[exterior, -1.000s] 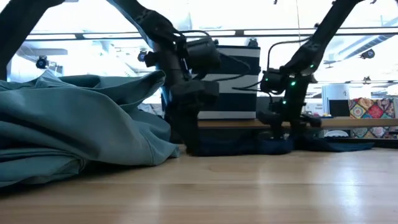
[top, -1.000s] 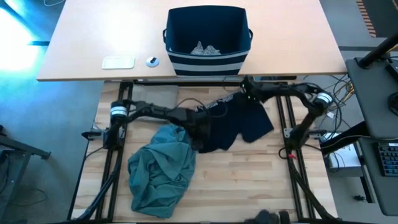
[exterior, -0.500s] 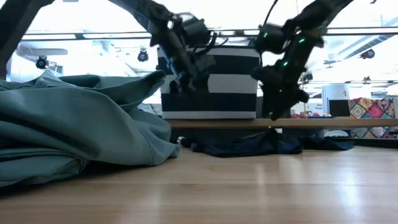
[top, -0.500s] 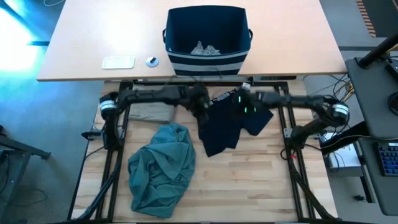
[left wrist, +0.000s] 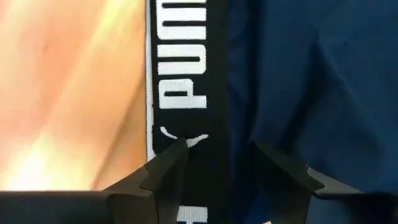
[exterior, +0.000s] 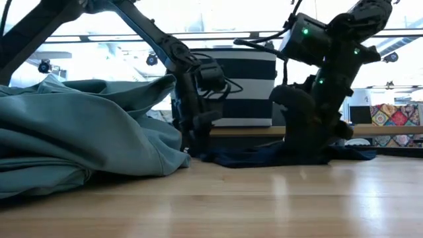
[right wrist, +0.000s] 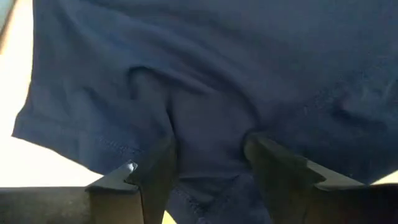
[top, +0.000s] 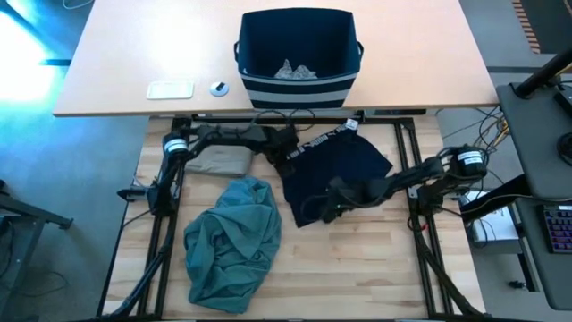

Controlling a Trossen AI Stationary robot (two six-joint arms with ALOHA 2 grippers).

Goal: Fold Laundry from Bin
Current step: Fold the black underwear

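Observation:
The navy garment (top: pixel 349 170) lies spread flat on the wooden table, its black waistband with white lettering (top: pixel 326 140) at the far side. My left gripper (top: pixel 288 156) is open and down on the waistband's left end. My right gripper (top: pixel 329 207) is open and down on the garment's near left part. The teal-green garment (top: pixel 228 246) lies crumpled at the near left, and the beige one (top: pixel 219 161) lies folded behind it. The navy striped bin (top: pixel 298 49) stands on the far desk with small grey pieces (top: pixel 295 69) in it. My left gripper comes from above, pointing down, its open fingers (left wrist: pixel 177 155) standing across the lettered waistband (left wrist: pixel 186 93), which lies flat on the table between them. My right gripper comes from above with its open fingers (right wrist: pixel 163 158) set on the navy cloth near a leg hem (right wrist: pixel 74 146). A raised fold (right wrist: pixel 208 134) stands between them, and the cloth lies on the table.
A small white flat device (top: pixel 170 89) and a small round object (top: pixel 219 88) lie on the far desk left of the bin. Bare wood (top: pixel 357 268) shows at the near right. The teal garment (exterior: pixel 79 139) bulks high in the low view's left.
Both grippers rose off the navy garment near the table's far edge, then came down again. The left came down on the waistband's left end. The right went toward the near edge, onto the garment's near left part. The garment now lies spread wider and flatter.

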